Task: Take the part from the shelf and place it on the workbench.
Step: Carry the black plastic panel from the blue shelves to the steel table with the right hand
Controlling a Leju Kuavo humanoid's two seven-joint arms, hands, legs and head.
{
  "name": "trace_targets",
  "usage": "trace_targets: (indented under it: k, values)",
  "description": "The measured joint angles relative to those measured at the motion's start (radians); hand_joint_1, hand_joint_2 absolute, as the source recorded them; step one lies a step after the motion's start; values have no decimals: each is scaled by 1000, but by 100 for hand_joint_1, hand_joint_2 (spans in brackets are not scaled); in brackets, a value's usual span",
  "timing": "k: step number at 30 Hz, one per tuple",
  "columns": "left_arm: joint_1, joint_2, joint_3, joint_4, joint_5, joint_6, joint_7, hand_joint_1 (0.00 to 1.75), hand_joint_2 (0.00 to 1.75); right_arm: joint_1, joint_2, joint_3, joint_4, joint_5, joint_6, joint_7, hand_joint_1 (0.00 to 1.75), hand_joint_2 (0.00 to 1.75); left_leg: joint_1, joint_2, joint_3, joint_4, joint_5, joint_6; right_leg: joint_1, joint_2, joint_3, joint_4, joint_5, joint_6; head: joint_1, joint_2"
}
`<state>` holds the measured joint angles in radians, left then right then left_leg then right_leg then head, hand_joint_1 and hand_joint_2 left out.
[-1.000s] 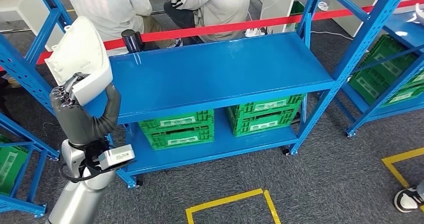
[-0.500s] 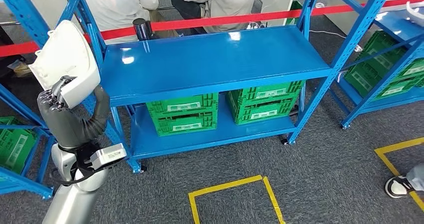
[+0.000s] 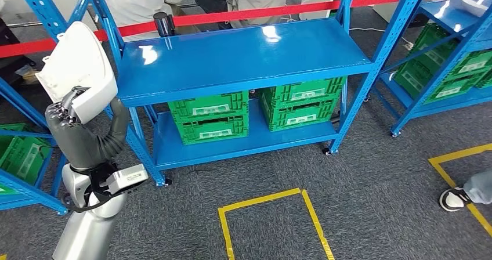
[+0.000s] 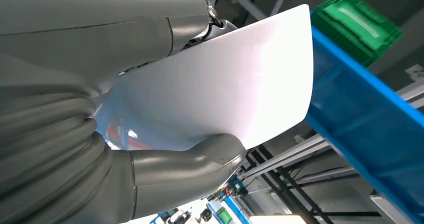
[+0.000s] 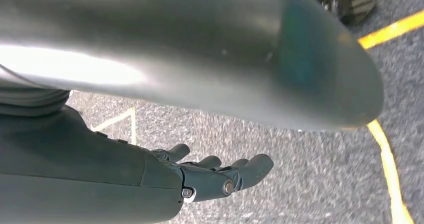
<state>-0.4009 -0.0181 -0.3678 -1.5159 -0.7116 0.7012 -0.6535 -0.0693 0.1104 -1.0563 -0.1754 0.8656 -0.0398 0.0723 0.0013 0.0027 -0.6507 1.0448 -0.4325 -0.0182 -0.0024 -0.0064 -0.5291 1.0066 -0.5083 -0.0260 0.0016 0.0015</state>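
Observation:
The part (image 3: 78, 68) is a white curved plastic shell, held upright in front of my chest at the left of the head view. My left hand (image 3: 72, 126) grips its lower edge from below. In the left wrist view the thumb (image 4: 185, 161) presses on the smooth white part (image 4: 225, 94), beside a blue shelf edge (image 4: 360, 134). My right hand (image 5: 215, 176) hangs over the grey carpet, fingers slightly apart and holding nothing.
A blue shelf rack (image 3: 243, 57) stands ahead with two stacks of green crates (image 3: 209, 118) on its lower level. Red barrier tape (image 3: 261, 13) and seated people lie behind it. More blue racks (image 3: 458, 16) flank it. Yellow floor lines (image 3: 264, 213) and a person's shoe (image 3: 455, 199) are nearby.
The whole picture has shifted, so the camera moved; the rack now sits higher and further left. My left hand keeps its hold on the white part.

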Motion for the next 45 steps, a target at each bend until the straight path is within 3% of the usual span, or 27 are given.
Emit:
trace_targets:
  k: [3,4,5,6,8,10,12,14,15,17,19,20,21,23,25,26,27,29,30,31,34,35,37,38,40,42,45]
  values:
    - [0,0,2,6,-1,0,4,175,175,0,1,-1,1,-17,-3,-4,0,0,4,-2,-39,147,-141,-14,-4,-4,-45,-2,40,-8,-3,0]
    - [1,0,0,8,-1,0,10,175,175,0,2,-3,1,-24,-4,-6,0,0,5,-2,-47,206,-168,-18,-3,-5,-62,-1,53,-7,-3,0]
    - [1,0,-2,11,-4,0,16,175,175,1,3,-6,1,-32,-4,-7,0,0,5,-2,-45,246,-169,-20,-4,-6,-79,-1,67,-6,-3,0]
    - [2,0,-4,14,-10,0,22,175,175,1,4,-11,1,-37,-5,-8,0,0,6,-2,-29,255,-148,-21,-4,-6,-96,0,80,-5,-3,0]
    - [8,-4,-6,16,-27,0,29,175,175,1,6,-19,1,-43,-7,-7,0,0,6,-2,53,172,-96,-18,-5,-7,-127,4,104,1,-4,0]
    - [20,-13,-7,13,-41,0,29,175,175,2,9,-24,1,-44,-10,-6,0,0,2,-3,159,23,-106,-9,-4,-6,-146,6,127,11,-4,0]
    - [35,-21,-8,7,-51,0,23,175,175,3,10,-25,1,-44,-11,-7,0,0,-4,-5,198,-52,-131,4,-4,-6,-150,2,148,23,-6,0]
    - [49,-25,-8,4,-59,0,18,175,175,7,11,-27,1,-43,-10,-13,0,0,-5,-3,183,-56,-116,21,-7,-4,-153,-2,159,36,-10,0]
    - [54,-27,-8,3,-61,0,16,175,175,9,11,-28,1,-43,-10,-17,0,0,-4,-1,173,-56,-104,31,-9,-3,-160,12,139,42,-10,0]
    - [60,-30,-7,2,-60,0,12,175,175,12,11,-31,1,-42,-6,-23,0,0,-1,2,145,-58,-77,44,-11,0,-186,95,42,50,-8,0]
    - [67,-31,-7,3,-52,0,1,175,175,13,11,-32,1,-40,-2,-27,0,0,-2,2,111,-54,-50,47,-12,1,-212,228,-51,55,-6,0]
    - [69,-30,-6,4,-48,0,-6,175,175,13,11,-32,1,-38,-1,-29,0,0,-2,3,92,-50,-36,46,-12,1,-214,279,-61,56,-6,0]
    - [71,-30,-5,6,-44,0,-12,175,175,13,11,-32,1,-35,0,-32,0,0,-3,3,71,-45,-23,44,-12,1,-203,302,-48,56,-6,0]
    - [71,-29,-1,8,-41,0,-17,175,175,12,10,-32,1,-28,4,-39,0,0,-3,2,31,-32,-1,39,-12,1,-128,243,4,51,-6,0]
    - [70,-28,6,7,-41,0,-17,175,175,9,8,-32,1,-21,8,-43,0,0,-4,2,4,-22,16,30,-9,5,-19,99,-8,42,-6,0]
    - [70,-27,9,6,-41,0,-18,175,175,7,7,-32,1,-18,10,-42,0,0,-5,2,-1,-19,25,24,-6,7,16,44,-25,37,-7,0]
    - [70,-27,13,6,-41,0,-18,175,175,6,7,-32,1,-15,12,-42,0,0,-5,3,-4,-20,34,18,-4,10,32,13,-40,32,-7,0]
    - [70,-25,18,6,-41,0,-19,175,175,6,7,-32,1,-13,13,-41,0,0,-4,2,-8,-25,51,6,-4,9,21,4,-27,20,-7,0]
    - [70,-23,20,6,-42,0,-19,175,175,6,7,-32,1,-13,13,-41,0,0,-3,1,-14,-20,42,0,-5,6,10,3,-16,12,-8,0]
    - [70,-21,23,6,-43,0,-19,175,175,6,7,-32,1,-12,13,-40,0,0,-2,0,-24,1,13,-6,-7,3,-3,2,-3,4,-9,0]
    - [71,-16,30,7,-46,0,-20,175,175,5,7,-32,1,-9,13,-37,0,0,1,-2,-67,165,-133,-18,-5,-2,-49,2,35,-7,-14,0]
    - [72,-15,32,8,-47,0,-22,175,175,5,7,-32,1,-8,13,-34,0,0,1,-2,-72,221,-155,-19,-4,-3,-66,3,49,-8,-14,0]
    - [73,-13,37,10,-46,0,-26,175,175,4,7,-32,1,-6,13,-27,0,0,1,-2,-40,252,-131,-17,-1,-5,-99,4,75,-7,-14,0]
    - [74,-13,40,10,-46,0,-28,175,175,4,7,-32,1,-5,13,-24,0,0,0,-2,0,214,-103,-13,0,-5,-114,5,88,-6,-15,0]
    - [73,-14,43,9,-46,0,-30,175,175,3,7,-32,1,-4,13,-23,0,0,-5,-2,116,63,-94,2,3,-5,-135,6,109,-2,-15,0]
    - [72,-14,44,6,-46,0,-31,175,175,1,8,-32,1,-4,14,-23,0,0,-13,-2,187,-50,-118,13,0,-6,-142,3,130,8,-16,0]
    - [71,-14,45,7,-46,0,-32,175,175,1,7,-32,1,-4,14,-23,0,0,-14,1,183,-81,-98,28,-5,-5,-149,-4,147,27,-21,0]
